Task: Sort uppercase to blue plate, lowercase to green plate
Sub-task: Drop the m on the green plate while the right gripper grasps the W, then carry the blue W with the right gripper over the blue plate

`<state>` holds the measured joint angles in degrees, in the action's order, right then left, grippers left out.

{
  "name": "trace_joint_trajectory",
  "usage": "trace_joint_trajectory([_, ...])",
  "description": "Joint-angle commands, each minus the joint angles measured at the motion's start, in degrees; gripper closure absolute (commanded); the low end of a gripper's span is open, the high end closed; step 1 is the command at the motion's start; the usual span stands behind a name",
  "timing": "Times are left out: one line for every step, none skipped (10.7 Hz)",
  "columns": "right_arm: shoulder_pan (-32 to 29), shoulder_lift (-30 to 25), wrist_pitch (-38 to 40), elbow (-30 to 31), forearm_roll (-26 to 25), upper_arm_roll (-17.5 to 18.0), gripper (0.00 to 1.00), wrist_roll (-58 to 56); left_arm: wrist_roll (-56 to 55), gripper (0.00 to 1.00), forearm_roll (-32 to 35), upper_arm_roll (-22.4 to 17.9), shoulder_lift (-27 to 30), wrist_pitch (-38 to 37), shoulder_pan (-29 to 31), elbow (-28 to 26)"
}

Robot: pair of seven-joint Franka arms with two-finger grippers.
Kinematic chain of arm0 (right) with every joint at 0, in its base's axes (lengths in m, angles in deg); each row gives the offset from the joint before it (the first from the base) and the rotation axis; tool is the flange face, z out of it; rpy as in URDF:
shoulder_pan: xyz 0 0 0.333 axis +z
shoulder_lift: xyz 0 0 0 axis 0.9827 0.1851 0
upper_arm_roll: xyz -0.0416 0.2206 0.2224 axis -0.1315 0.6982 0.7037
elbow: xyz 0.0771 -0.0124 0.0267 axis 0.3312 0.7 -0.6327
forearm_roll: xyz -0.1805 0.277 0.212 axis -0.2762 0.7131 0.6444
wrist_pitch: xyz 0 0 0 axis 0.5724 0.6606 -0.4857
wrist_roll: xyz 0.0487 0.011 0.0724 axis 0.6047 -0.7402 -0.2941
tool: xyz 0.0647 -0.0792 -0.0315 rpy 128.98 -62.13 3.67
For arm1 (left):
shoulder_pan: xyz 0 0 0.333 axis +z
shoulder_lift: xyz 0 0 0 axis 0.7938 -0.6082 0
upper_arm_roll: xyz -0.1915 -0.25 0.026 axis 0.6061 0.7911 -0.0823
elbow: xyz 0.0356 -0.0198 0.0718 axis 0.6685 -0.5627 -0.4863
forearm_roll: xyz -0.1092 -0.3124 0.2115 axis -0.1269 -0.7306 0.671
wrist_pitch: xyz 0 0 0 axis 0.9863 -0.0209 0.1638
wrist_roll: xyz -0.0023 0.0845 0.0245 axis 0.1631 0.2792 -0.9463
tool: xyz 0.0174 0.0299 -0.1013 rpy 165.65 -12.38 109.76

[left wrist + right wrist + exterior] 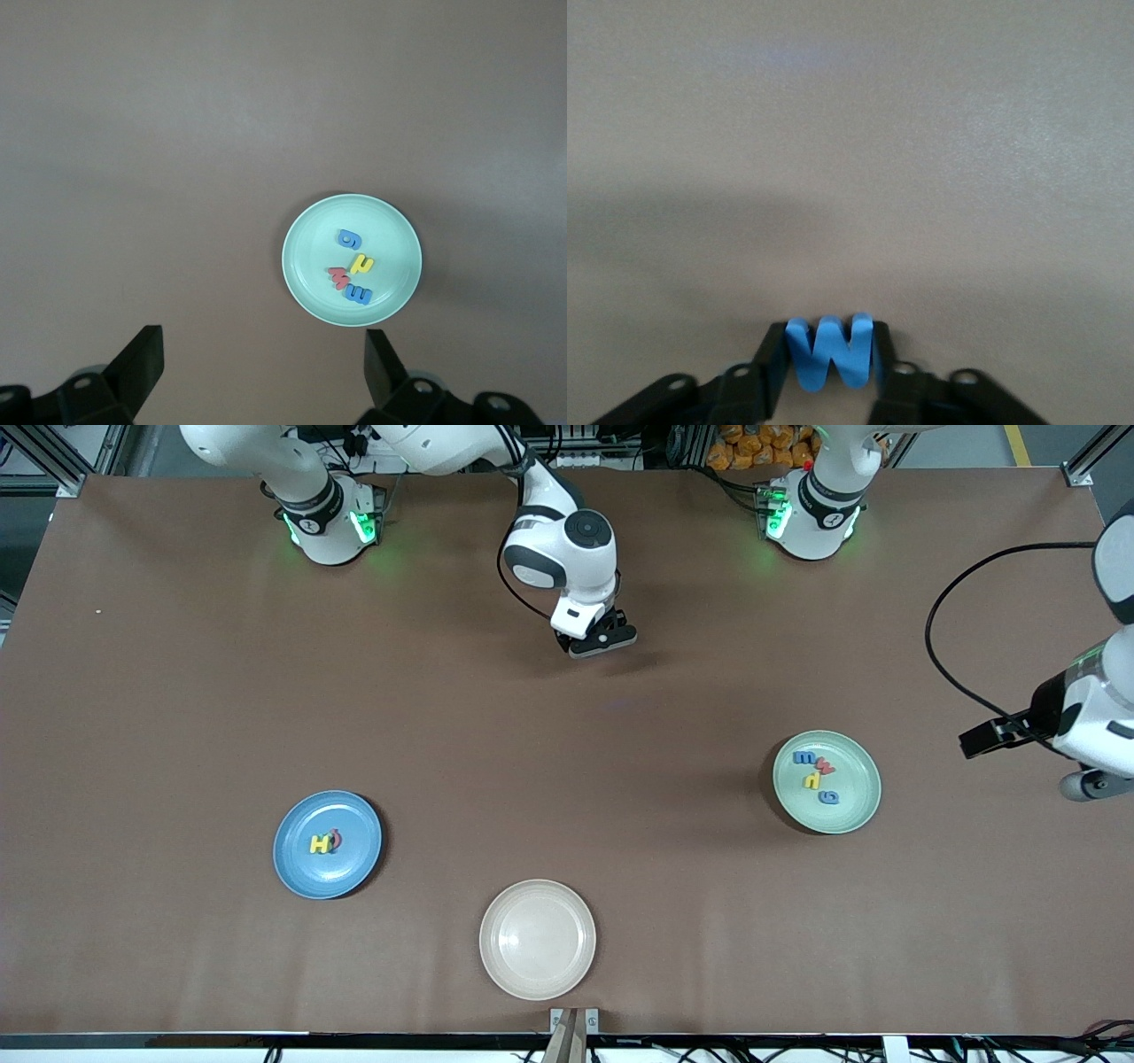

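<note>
Between the fingers of the right gripper [831,359] sits a blue letter [830,351], seen in the right wrist view as a rounded E turned on its side or a W. The jaws are clamped on its two outer edges, so its long axis runs straight across from one finger to the other and its flat face is toward the wrist camera. In the front view this same right gripper [601,638] is low over bare table [567,717] near the robots' bases. I judge the letter to be an uppercase one, so the relation the next move turns on is where the blue plate [327,844] lies from these jaws: well apart, out toward the front camera and toward the right arm's end of the table, with a yellow H [320,843] and a red letter [335,838] already on it. The cream plate [537,939], with nothing on it, lies almost straight out from the jaws, nearest the front camera. The green plate [352,260] lies nearest the jaws, toward the left arm's end, carrying four lowercase letters [353,266]. The left gripper [264,367] is moving high above it, jaws wide apart and holding nothing.
</note>
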<state>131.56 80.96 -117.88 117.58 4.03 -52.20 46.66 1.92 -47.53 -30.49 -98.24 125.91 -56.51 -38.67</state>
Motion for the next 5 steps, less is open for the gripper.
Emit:
trace_joint_trajectory([0.2,0.6,-0.2,0.1,-0.4,-0.1,0.88,0.6,1.2,0.0,-1.7,-5.7,3.0,-1.4,-5.0,0.1])
trace_joint_trajectory([0.2,0.4,-0.1,0.0,-0.4,-0.1,0.95,0.0,1.2,0.0,-1.7,-6.3,3.9,-1.7,-5.3,0.1])
trace_joint_trajectory([0.2,-0.8,0.9,0.0,-0.4,-0.1,1.0,-0.2,1.2,0.0,-1.7,-6.2,4.2,-3.0,-5.3,0.3])
trace_joint_trajectory([-0.4,-2.2,4.1,-0.6,-0.4,0.0,1.0,-0.3,1.2,0.0,-1.7,-6.2,4.2,-3.3,-5.3,1.2])
trace_joint_trajectory([-1.3,-4.2,6.6,-0.9,-0.3,0.1,1.0,-0.4,1.2,0.0,-1.6,-6.0,4.1,-3.4,-5.4,1.2])
